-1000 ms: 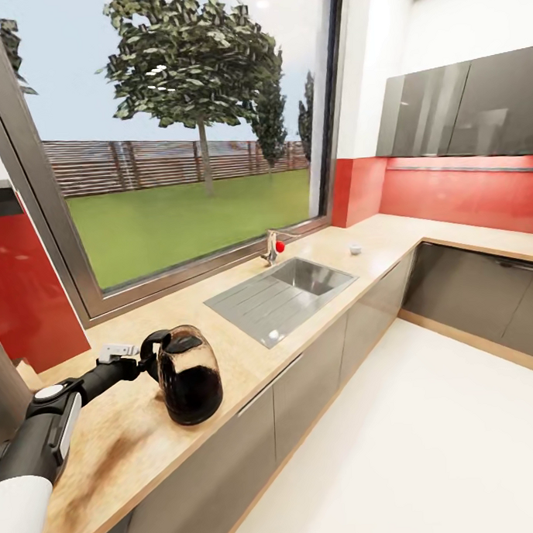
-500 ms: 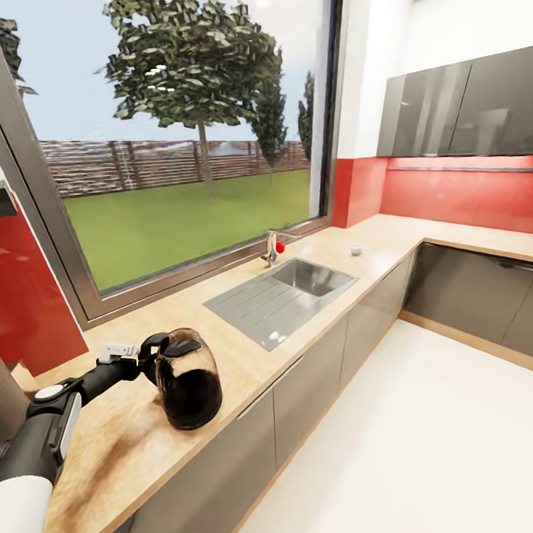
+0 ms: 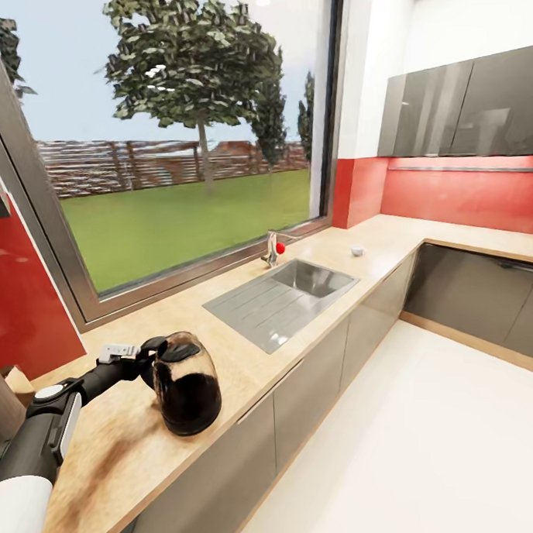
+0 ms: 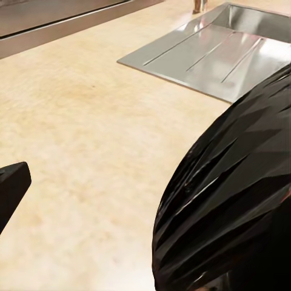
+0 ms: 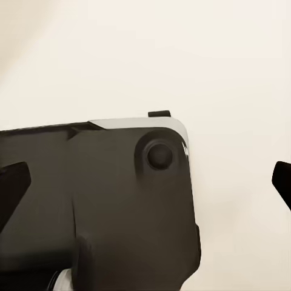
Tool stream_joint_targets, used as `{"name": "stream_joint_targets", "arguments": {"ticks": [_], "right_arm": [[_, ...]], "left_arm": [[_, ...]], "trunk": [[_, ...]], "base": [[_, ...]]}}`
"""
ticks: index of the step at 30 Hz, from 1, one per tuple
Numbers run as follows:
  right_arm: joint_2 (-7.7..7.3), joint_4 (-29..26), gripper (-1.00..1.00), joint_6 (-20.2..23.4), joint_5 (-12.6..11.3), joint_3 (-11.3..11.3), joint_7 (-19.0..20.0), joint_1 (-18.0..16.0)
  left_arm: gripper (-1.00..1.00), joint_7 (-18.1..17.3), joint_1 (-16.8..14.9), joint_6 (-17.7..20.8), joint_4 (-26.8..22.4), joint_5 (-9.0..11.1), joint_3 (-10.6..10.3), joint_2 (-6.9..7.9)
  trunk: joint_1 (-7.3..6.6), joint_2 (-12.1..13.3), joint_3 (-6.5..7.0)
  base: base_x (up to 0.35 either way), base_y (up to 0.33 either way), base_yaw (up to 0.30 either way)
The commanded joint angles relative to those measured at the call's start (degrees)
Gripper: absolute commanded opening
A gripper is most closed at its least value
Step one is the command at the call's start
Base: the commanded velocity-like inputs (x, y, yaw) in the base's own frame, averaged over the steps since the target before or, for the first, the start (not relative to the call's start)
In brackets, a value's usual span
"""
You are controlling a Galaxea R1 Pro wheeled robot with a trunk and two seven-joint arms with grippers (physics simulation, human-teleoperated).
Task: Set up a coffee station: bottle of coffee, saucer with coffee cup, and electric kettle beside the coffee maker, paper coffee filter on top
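Head view, nearest first: has the left gripper open at the electric kettle (image 3: 185, 385) by its black loop handle, fingers not yet holding that handle. Versus a second ago: shows the kettle tipped no further, and sets it a touch lower in frame. Also shifts the whole picture a little, dragging red wall (image 3: 24, 308) and window frame (image 3: 56, 252) along, so reads mostly as base or head motion, not arm motion alone. The kettle base stands on the kitchen countertop (image 3: 247, 360).

Left wrist view: puts the dark kettle body (image 4: 230, 200) right beside the fingers, one black fingertip (image 4: 11, 185) at the picture edge, bare worktop beyond.

Right wrist view: spreads the right gripper (image 5: 148, 182) wide, gripping nothing, over pale floor (image 5: 230, 73) and a dark part of the robot's own body.

Farther out past the left fingertips: inset sink (image 3: 287, 296), then tap (image 3: 272, 249) with red knob, then a small white thing (image 3: 356, 250) near the counter corner. Possibly the coffee cup, too small to confirm.

Judgement: kettle at the left end of the worktop, transport step not yet under way. Needs the coffee maker located before set-down. Worth watching the kettle so close to the counter's front edge.
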Motion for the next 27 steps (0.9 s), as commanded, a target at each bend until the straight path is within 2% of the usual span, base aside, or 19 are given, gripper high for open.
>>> {"name": "stream_joint_targets", "arguments": {"ticks": [1, 4, 5, 27], "right_arm": [[0.03, 0.04, 1.0, -0.22, -0.2, -0.31, 0.06, -0.03], [0.03, 0.04, 1.0, -0.23, -0.2, -0.31, 0.06, -0.06], [0.03, 0.04, 1.0, -0.25, -0.2, -0.31, 0.06, -0.04], [0.03, 0.04, 1.0, -0.23, -0.2, -0.29, 0.06, -0.03]], "left_arm": [[1.0, -0.43, -0.07, 0.29, -0.1, -0.39, 0.18, -0.04], [1.0, -0.47, -0.07, 0.24, -0.17, -0.36, 0.18, -0.04], [-1.0, -0.49, -0.07, 0.25, -0.21, -0.35, 0.18, -0.04], [-1.0, -0.32, -0.07, 0.31, -0.86, -0.34, 0.27, -0.04]], "trunk": [[0.04, -0.13, -0.13], [0.04, -0.13, -0.13], [0.04, -0.13, -0.13], [0.04, -0.13, -0.13]], "base": [[0.0, 0.0, 0.0], [0.0, 0.0, 0.0], [0.0, 0.0, 0.0], [0.0, 0.0, 0.0]]}}
